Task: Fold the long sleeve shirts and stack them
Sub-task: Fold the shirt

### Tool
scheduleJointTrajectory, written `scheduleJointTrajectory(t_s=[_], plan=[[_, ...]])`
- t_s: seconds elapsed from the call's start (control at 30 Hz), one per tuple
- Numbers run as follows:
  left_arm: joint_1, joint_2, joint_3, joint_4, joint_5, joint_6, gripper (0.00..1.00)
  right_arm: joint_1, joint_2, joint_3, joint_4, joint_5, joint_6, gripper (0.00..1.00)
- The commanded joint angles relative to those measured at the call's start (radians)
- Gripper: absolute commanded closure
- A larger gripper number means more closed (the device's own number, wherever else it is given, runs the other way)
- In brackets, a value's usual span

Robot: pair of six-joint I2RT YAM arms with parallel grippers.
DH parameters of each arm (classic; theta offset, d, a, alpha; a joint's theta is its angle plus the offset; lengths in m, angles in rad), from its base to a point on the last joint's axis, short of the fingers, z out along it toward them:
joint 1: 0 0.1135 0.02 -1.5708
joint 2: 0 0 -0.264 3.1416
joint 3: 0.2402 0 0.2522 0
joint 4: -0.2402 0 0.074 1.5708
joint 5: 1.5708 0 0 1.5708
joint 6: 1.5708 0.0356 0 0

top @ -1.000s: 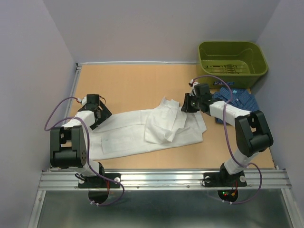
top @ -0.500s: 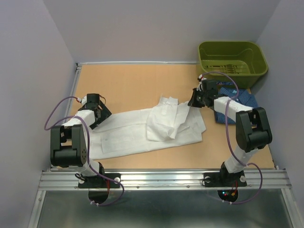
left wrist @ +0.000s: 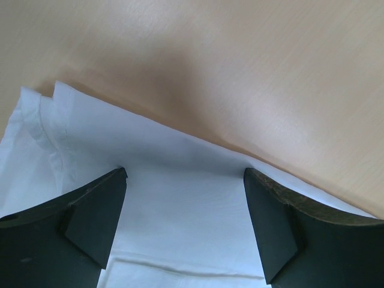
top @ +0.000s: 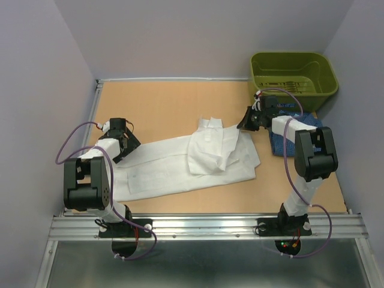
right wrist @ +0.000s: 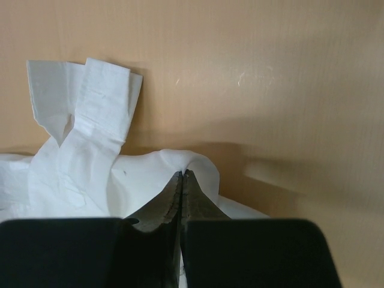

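Nearest us, the left claw (left wrist: 185, 175) hangs with its jaws wide apart just above the left end of the white shirt (top: 174, 171). It grips nothing and sits where it sat a second ago. The shirt lies stretched across the middle of the worktop (top: 168, 108), with a bunched, half-folded section toward its right end.

The change is on the other side. A second ago the right claw (right wrist: 182, 175) was partly open, low over the shirt's far right corner. Now its jaws are pressed fully together. In the wrist view a small peak of white cloth rises right up to the tips, so we judge it clamped on a pinch of the shirt's edge. The arm has also drawn back toward the far right, and the corner looks tugged that way with it.

We take this as a tug outward to straighten the cloth, with the corner in hand and about to be let go. The pinch is thin and could slip. Just beyond the tips, a flat strip of the same shirt lies on bare wood. We cannot tell whether it is a cuff or a collar.

Farther right, the dark blue shirt (top: 279, 144) lies partly under the right arm, untouched. The olive-green bin (top: 321, 84) stands behind it in the far corner.
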Motion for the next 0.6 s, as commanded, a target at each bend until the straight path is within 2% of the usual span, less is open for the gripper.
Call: scheduleJointTrajectory(t_s=[0.0,0.23,0.53,0.57], plan=[[0.01,0.021,0.015,-0.061,-0.046,0.01,0.09,-0.022,0.022,0.093,0.075,-0.003,0.018,0.98],[0.01,0.021,0.015,-0.061,-0.046,0.011,0.09,-0.022,0.069,0.162,0.095,0.018,0.012,0.97],[0.01,0.01,0.013,-0.061,-0.047,0.008,0.09,-0.022,0.091,0.187,0.109,0.055,-0.011,0.85],[0.01,0.007,0.012,-0.061,-0.046,0.007,0.09,-0.022,0.08,0.187,0.109,0.05,-0.011,0.8]])
